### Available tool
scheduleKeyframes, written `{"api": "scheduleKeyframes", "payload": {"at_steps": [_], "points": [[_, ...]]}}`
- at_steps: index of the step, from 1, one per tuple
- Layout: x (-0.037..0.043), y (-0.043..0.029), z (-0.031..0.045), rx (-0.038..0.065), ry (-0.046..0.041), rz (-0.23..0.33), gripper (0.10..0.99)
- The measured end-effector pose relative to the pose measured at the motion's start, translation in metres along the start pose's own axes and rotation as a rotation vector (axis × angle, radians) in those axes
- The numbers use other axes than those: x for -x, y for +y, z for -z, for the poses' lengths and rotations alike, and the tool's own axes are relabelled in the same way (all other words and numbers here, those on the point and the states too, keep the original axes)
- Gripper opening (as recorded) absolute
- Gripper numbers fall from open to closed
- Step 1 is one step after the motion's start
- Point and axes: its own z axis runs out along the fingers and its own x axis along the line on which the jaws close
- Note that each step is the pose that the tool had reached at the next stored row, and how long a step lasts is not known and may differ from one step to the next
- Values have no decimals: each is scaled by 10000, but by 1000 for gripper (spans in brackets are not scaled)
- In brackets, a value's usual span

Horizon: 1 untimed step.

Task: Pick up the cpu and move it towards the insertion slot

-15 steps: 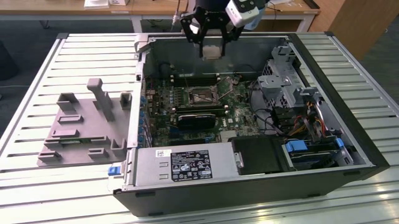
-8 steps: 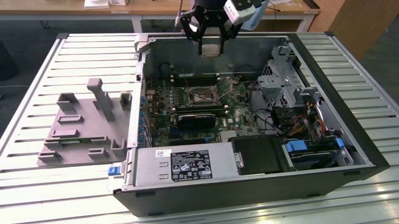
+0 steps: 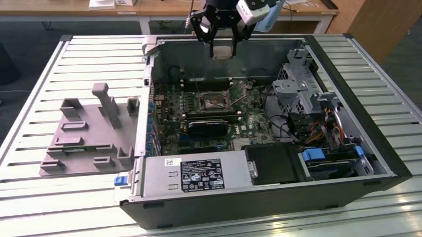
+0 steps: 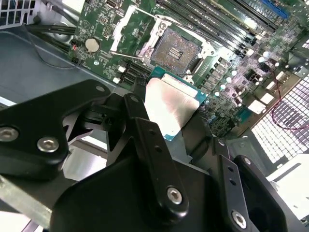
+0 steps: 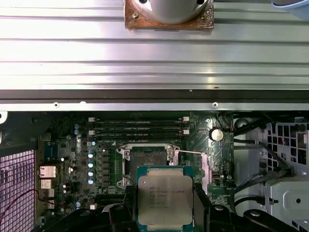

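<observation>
The open computer case (image 3: 264,197) lies on its side on a slatted table (image 3: 39,74). Inside it sits a green board (image 5: 203,130) with the insertion slot (image 5: 147,159) in the middle, a square dark socket with a silver frame, and long memory slots (image 5: 140,126) at its 12 o'clock in the first wrist view. The gripper (image 4: 164,121) pinches the cpu (image 4: 169,106) between its black fingers (image 4: 145,130), seemingly above the slot. The chip is flat, square and shiny silver with a green rim.

Light: bright daylight is glaring off the ribbed silver metal table (image 3: 39,89).
Focus: the black gripper (image 4: 178,140) is fairly sharp nearby.
</observation>
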Motion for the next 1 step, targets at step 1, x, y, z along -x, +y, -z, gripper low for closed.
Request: {"api": "scheduleKeyframes", "payload": {"at_steps": [1], "points": [[0, 0, 0, 0, 0, 0, 541]]}}
